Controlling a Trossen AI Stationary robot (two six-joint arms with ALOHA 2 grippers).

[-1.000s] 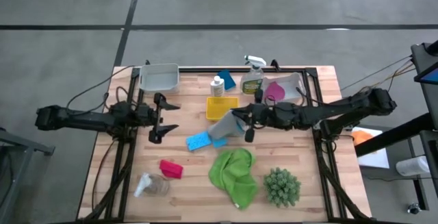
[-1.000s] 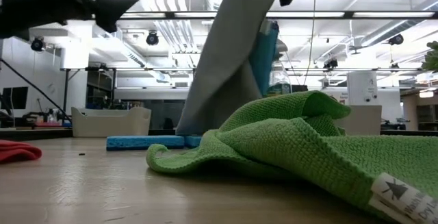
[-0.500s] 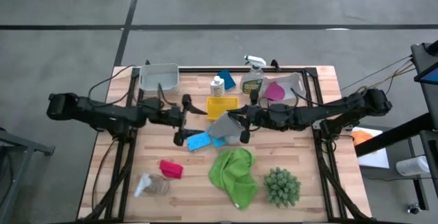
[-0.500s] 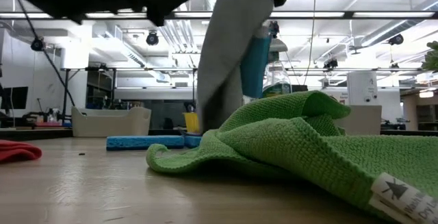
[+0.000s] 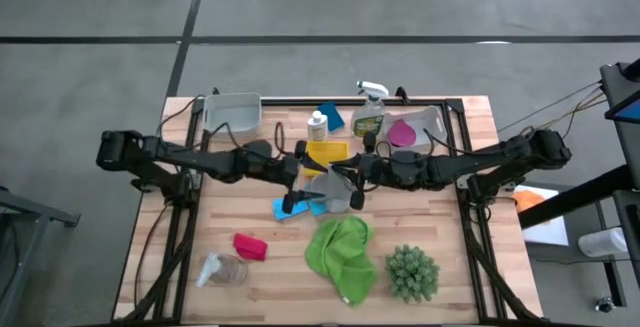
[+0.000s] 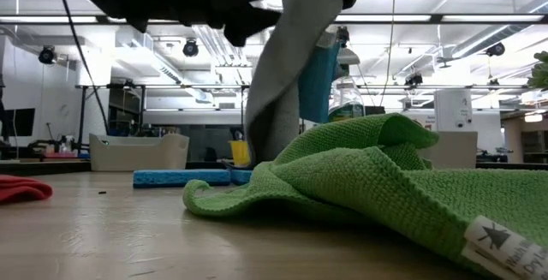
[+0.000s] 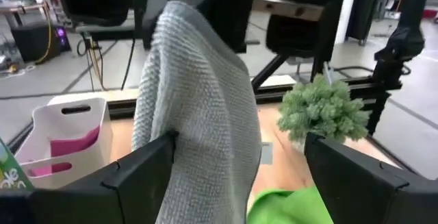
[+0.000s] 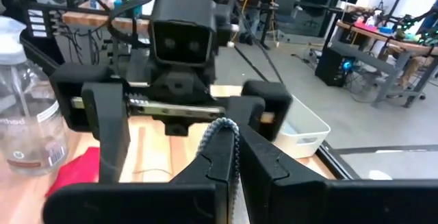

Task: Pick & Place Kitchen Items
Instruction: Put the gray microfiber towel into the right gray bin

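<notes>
A nubbly grey woven cloth (image 5: 330, 186) hangs in a soft fold at the table's centre, pinched by the right gripper (image 5: 352, 175), reaching in from three o'clock. The left gripper (image 5: 297, 179), stretched from nine o'clock, straddles it, fingers apart.

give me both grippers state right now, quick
Left gripper: open, fingers either side of the hanging grey woven cloth, not gripping it.
Right gripper: shut on the grey woven cloth's top edge, holding it up.
</notes>
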